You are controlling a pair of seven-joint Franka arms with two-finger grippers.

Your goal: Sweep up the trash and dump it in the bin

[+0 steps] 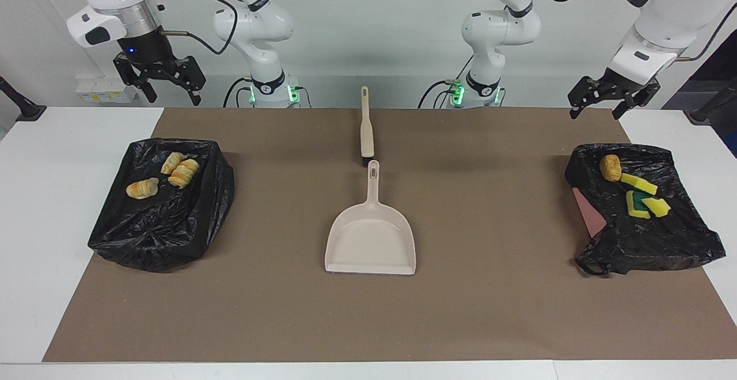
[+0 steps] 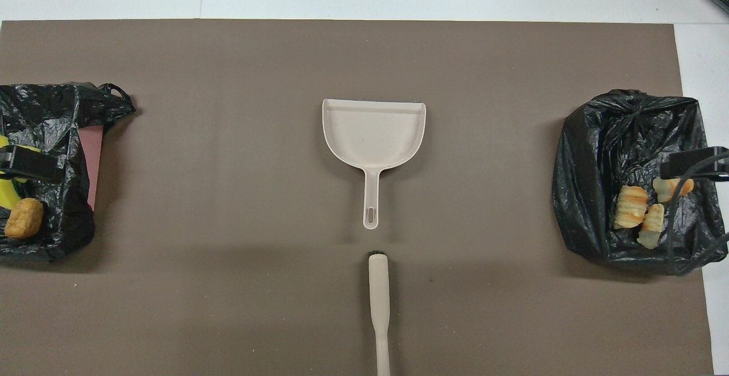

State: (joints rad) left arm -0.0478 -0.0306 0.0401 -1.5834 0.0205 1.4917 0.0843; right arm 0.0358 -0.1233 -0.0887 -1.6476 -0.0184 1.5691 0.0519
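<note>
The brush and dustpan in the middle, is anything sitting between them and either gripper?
Nothing visible. The brush and dustpan lie alone on the mat. The left gripper and right gripper hang open and raised at their own ends, and the trash already lies in the bag-lined bins.
</note>
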